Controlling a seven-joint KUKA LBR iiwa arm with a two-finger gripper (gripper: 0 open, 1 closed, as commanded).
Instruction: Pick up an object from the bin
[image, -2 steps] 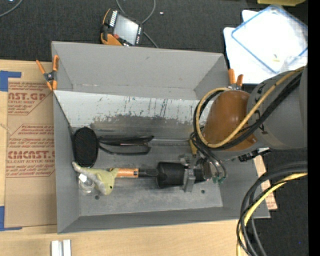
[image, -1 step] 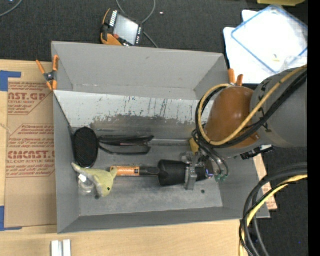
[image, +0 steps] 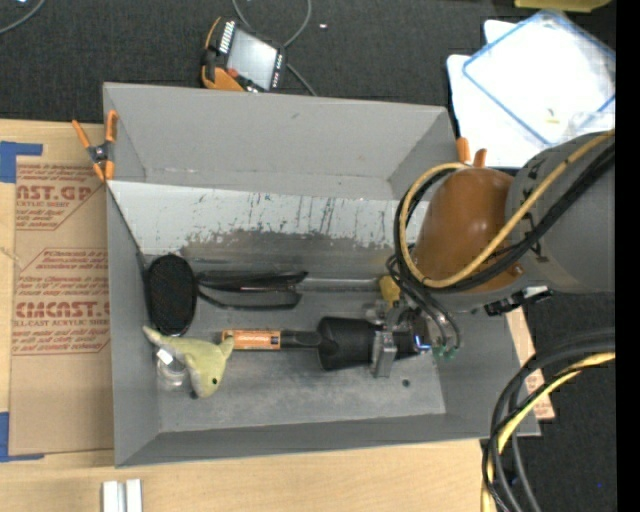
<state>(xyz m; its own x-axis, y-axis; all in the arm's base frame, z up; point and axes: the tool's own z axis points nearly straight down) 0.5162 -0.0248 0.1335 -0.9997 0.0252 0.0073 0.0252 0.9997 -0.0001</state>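
Near the right side of the bin (image: 300, 410) floor: gripper (image: 385, 350) butts the black head end of a copper-handled tool (image: 340, 343) lying flat across the middle, probably because that bulky end offers the easiest hold; open or closed, cannot tell.

In the bin (image: 270, 130), an oval pad (image: 170, 293) lies at the left end of the floor, and a long tool with curved black handles lies just to its right along the foot of the back wall. Before these, a handled tool (image: 300, 342) lies crosswise, handle to the left and head to the right, with the gripper (image: 388, 347) at the head's right end. A soft toy (image: 205, 363) lies at the handle's left tip, with a small cup (image: 169, 371) just left of it, before the pad.
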